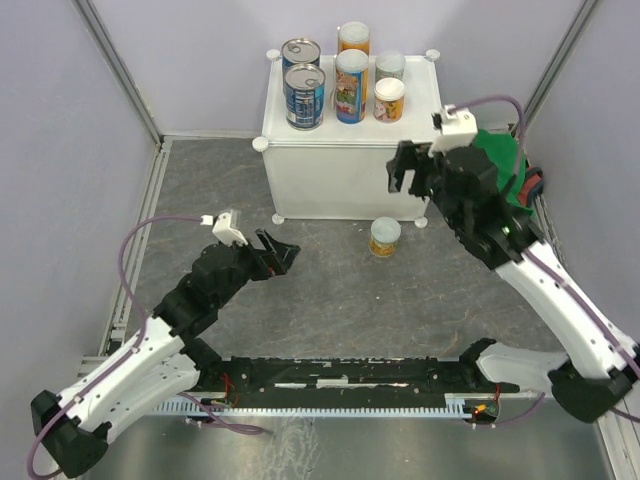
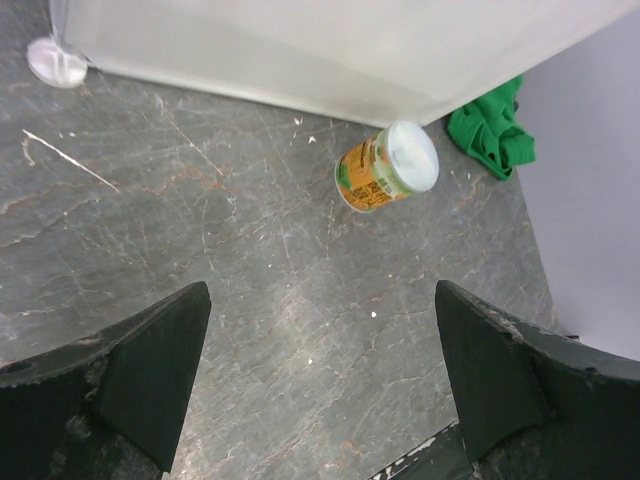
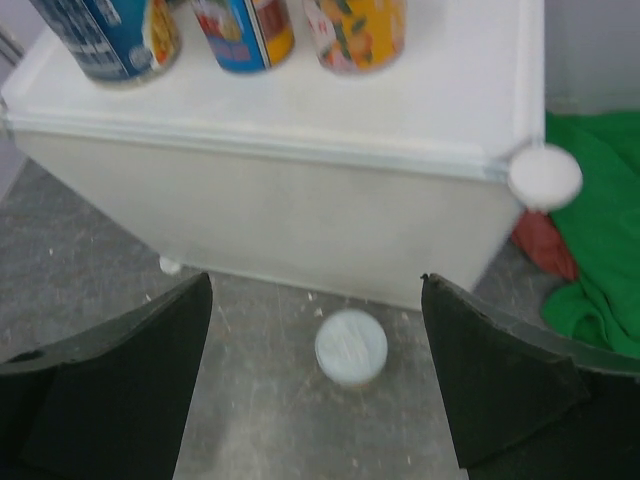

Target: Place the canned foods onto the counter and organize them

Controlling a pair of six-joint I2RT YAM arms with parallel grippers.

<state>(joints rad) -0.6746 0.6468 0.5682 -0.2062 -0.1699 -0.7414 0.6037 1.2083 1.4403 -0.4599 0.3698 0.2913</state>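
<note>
Six cans on counter; seventh can on floor just in front. L gripper & R gripper also in front of counter, both spread, empty.

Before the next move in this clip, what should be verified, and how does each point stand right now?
1. Floor can upright, in front of the counter: ok.
2. Right gripper open and empty: ok.
3. Floor can seen below, between the right gripper's fingers, in its wrist view: ok.
4. Left gripper open, empty, away from the floor can: ok.
5. Bare counter top to the right of the six placed cans: ok.
6. Green cloth apart from the floor can: ok.
</note>
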